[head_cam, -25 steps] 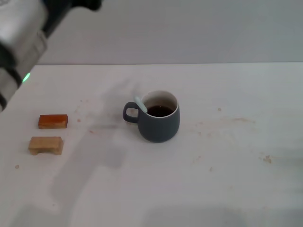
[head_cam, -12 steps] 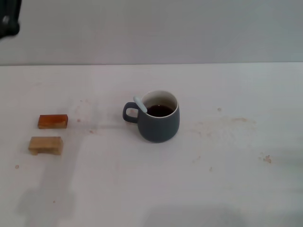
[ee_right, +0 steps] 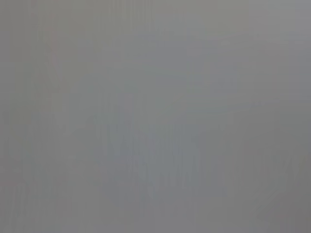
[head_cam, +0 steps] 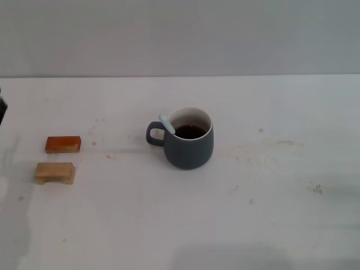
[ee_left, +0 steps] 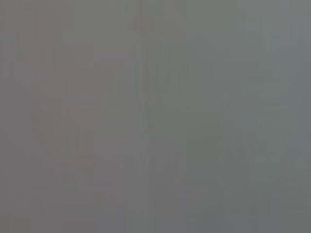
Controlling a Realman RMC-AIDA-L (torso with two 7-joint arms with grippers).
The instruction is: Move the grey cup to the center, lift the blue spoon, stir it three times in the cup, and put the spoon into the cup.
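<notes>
Grey cup (head_cam: 189, 142) sits mid-table with the blue spoon (head_cam: 166, 124) resting inside against its rim, so the task looks finished; neither gripper is visible, but the left is opening and the right is shut on nothing.

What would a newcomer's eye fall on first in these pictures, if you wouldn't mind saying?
First, the grey cup near the middle of the white table, holding dark liquid, its handle toward the robot's left. The blue spoon leans inside it against the rim on the handle side. Off to the robot's left lie an orange-brown block and a tan block; no gripper shows.
</notes>
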